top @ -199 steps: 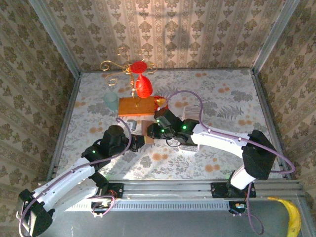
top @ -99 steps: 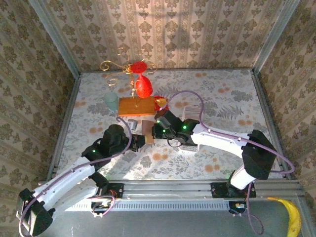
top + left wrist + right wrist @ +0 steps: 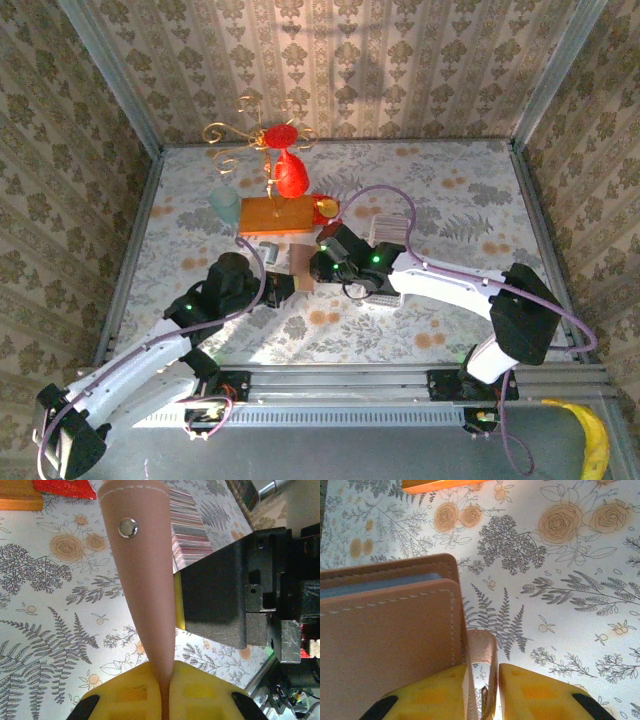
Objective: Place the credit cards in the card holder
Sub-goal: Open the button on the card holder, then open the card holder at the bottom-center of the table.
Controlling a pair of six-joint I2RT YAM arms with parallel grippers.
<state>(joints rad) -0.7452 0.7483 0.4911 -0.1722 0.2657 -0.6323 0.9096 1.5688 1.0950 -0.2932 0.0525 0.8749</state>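
Small tan-brown leather card holder (image 3: 390,635): flat, white-stitched edges, rounded corner, with a blue layer showing between its two leaves. It sits between both grippers over the floral-print counter (image 3: 560,580), near the orange wooden block (image 3: 440,485).

Left gripper (image 3: 162,682): yellow jaws pressed onto a smooth, tapering leather flap (metal snap stud near its tip).

Right gripper (image 3: 482,685): jaws part open around a narrow leather tab of the same holder.

Stack of thin credit cards (image 3: 187,535): striped edges, just beyond the flap.

Card holder (image 3: 390,635): tan leather that looked matt and smooth, with pale stitching along its edges. Its snap stud (image 3: 127,527) was polished metal. The table cover (image 3: 560,580) was a smooth, floral-printed sheet. The block (image 3: 265,215) appeared to be orange wood.
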